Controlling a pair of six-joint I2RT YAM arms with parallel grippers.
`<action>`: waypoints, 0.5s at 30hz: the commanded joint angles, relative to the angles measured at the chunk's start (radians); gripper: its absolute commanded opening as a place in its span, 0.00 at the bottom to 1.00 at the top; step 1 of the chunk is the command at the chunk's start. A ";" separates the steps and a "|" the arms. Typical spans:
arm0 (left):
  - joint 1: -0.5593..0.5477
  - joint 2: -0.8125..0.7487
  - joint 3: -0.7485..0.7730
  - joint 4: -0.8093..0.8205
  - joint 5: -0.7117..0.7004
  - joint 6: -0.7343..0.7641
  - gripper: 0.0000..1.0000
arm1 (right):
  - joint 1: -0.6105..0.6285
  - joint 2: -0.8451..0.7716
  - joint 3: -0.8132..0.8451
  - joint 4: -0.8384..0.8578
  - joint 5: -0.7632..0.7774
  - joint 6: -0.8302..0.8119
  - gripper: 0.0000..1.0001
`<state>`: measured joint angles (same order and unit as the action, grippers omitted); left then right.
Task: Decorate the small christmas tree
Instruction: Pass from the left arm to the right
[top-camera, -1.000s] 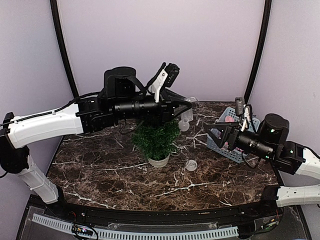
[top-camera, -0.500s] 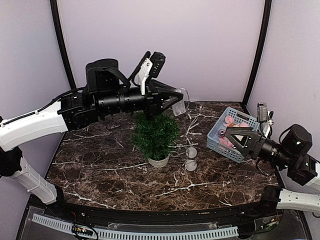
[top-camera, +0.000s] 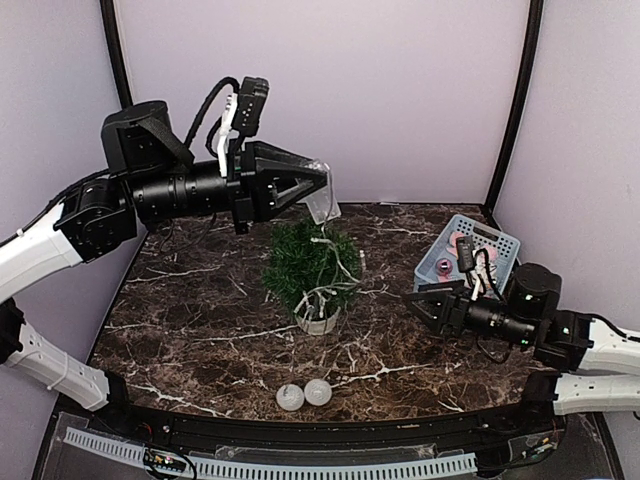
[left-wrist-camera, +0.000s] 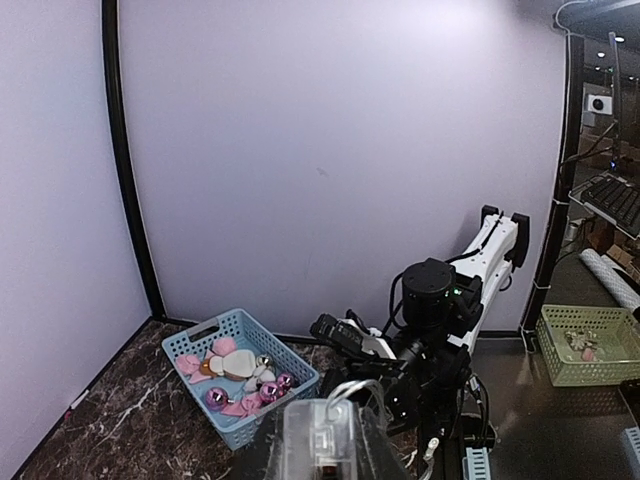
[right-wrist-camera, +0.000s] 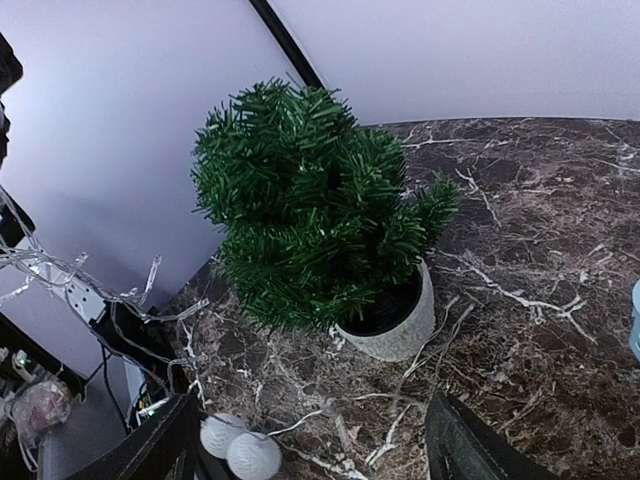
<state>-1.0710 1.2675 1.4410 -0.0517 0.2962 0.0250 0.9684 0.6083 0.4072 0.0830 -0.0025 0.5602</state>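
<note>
Draping step: left gripper clamps clear plastic box above small dark-green potted fir; right gripper, jaws spread, should next tuck white light-string.

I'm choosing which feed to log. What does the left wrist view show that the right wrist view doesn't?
Only left wrist: the blue plastic basket of pink ornaments, the right arm, and the clear plastic box gripped in the left tool. Only right wrist: the small bushy green christmas tree in a pale pot, two white balls. Both: the dark marble table and lilac wall.
</note>
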 joint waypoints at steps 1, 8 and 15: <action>-0.004 -0.017 0.038 -0.042 0.026 0.013 0.09 | 0.039 0.099 -0.002 0.217 -0.053 -0.038 0.77; -0.004 -0.027 0.042 -0.047 -0.001 0.014 0.09 | 0.217 0.274 0.082 0.305 -0.017 -0.104 0.72; -0.004 -0.024 0.042 -0.037 -0.005 0.015 0.09 | 0.386 0.392 0.129 0.447 0.155 -0.150 0.70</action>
<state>-1.0710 1.2667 1.4544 -0.1066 0.2943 0.0273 1.2915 0.9596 0.4892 0.3878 0.0292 0.4629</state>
